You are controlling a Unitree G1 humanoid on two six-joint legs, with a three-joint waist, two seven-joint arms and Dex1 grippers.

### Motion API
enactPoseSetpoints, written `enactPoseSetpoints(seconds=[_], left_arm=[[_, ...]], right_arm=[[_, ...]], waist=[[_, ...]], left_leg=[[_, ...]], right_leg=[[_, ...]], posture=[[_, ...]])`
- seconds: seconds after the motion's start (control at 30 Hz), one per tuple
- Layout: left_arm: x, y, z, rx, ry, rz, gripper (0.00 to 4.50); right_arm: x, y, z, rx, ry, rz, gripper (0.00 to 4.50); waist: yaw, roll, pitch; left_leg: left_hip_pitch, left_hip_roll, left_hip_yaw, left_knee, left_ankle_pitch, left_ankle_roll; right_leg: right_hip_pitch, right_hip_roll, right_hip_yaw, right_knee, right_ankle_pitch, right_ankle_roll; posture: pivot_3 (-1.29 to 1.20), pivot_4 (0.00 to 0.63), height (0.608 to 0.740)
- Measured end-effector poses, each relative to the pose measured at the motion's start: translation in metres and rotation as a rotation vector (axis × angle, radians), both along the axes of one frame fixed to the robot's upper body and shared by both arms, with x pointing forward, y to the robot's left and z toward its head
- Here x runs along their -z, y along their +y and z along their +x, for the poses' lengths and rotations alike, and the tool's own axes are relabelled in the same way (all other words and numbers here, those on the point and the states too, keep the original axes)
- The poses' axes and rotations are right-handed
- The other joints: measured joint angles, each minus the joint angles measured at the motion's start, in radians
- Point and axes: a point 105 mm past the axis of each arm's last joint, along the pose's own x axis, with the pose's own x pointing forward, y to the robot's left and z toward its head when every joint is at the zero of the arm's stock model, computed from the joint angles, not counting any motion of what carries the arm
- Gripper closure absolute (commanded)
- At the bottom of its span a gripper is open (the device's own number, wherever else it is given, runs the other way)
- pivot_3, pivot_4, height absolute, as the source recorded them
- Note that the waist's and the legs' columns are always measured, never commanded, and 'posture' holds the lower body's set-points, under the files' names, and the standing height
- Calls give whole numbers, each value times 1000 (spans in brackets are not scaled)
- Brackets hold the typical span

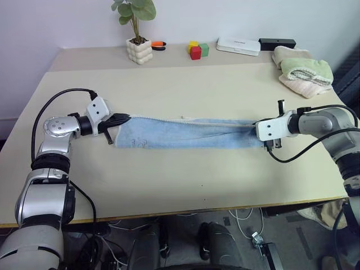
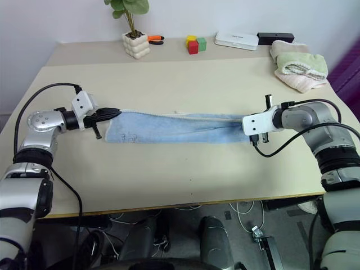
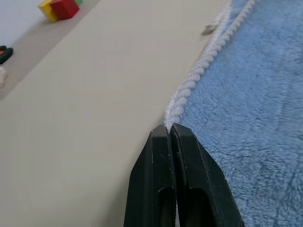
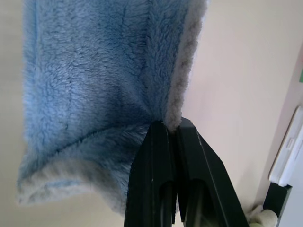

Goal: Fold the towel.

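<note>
The light blue towel (image 1: 188, 134) is stretched in a long band across the middle of the table, its pale stitched edge along the far side. My left gripper (image 1: 125, 118) is shut on the towel's far left corner; the left wrist view has the black fingers (image 3: 187, 161) pinching the whitish edge (image 3: 189, 85). At the other end my right gripper (image 1: 254, 126) is shut on the far right corner, and in the right wrist view the blue cloth (image 4: 94, 80) hangs from its closed fingers (image 4: 156, 165). The towel is held taut between both grippers, its near side sagging onto the table.
At the table's (image 1: 180, 185) far edge stand a potted plant (image 1: 138, 34), coloured blocks (image 1: 197, 50), a white box (image 1: 239, 45) and a black bar (image 1: 277, 43). A pile of folded green and cream towels (image 1: 302, 71) lies at the far right. Cables trail from both wrists.
</note>
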Motion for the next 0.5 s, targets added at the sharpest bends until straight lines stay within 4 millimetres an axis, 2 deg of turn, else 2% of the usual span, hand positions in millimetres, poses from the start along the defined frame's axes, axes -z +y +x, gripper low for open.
enactPoseSetpoints(seconds=[0.27,0.43,0.5], left_arm=[[5,-2,8,-49,-1,11,4500],[11,-3,9,-65,17,12,4500],[16,-4,8,-61,53,0,3918]], right_arm=[[-5,1,12,11,-58,1,4445],[2,3,15,18,-64,3,4445],[5,5,16,24,-53,18,4500]], waist=[[-1,0,0],[-1,0,0],[-1,0,0]], left_leg=[[0,0,0,0,0,0],[0,0,0,0,0,0],[1,0,0,0,0,0]], right_leg=[[0,0,0,0,0,0],[0,0,0,1,0,0],[1,0,0,1,0,1]], posture=[[0,150,740],[0,150,740],[0,150,740]])
